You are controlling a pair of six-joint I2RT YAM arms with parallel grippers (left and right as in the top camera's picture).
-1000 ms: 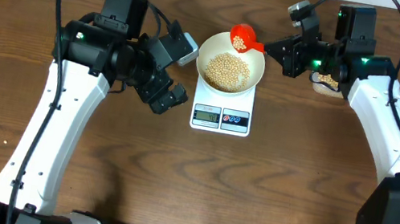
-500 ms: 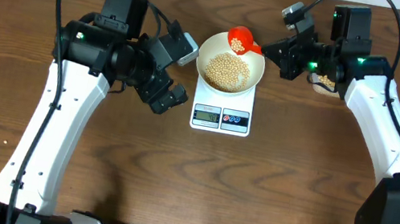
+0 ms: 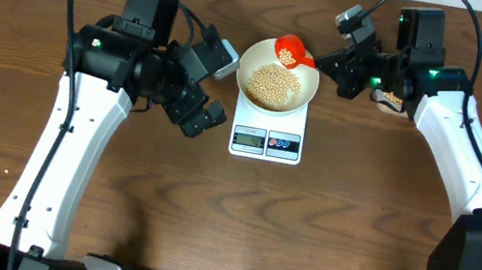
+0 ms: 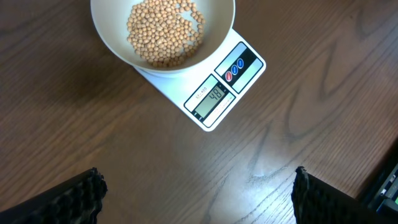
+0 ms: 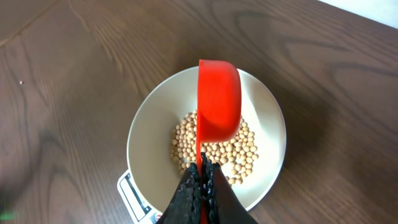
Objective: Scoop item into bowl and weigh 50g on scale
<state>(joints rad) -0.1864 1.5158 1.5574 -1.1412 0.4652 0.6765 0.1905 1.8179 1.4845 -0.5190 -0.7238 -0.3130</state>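
The dark brown wooden table [image 3: 352,232] carried the white scale [image 3: 267,137] near its middle. Further to the right stood a tub [image 3: 391,107], mostly hidden.

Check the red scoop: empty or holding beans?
Not empty: overhead shows beans in the red scoop, held over the bowl by the right gripper.

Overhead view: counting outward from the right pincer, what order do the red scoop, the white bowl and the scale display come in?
1. Red scoop: held in the right pincer, over the bowl's rim.
2. White bowl: just left and below, on the scale.
3. Scale display: farthest, at the front edge below the bowl.
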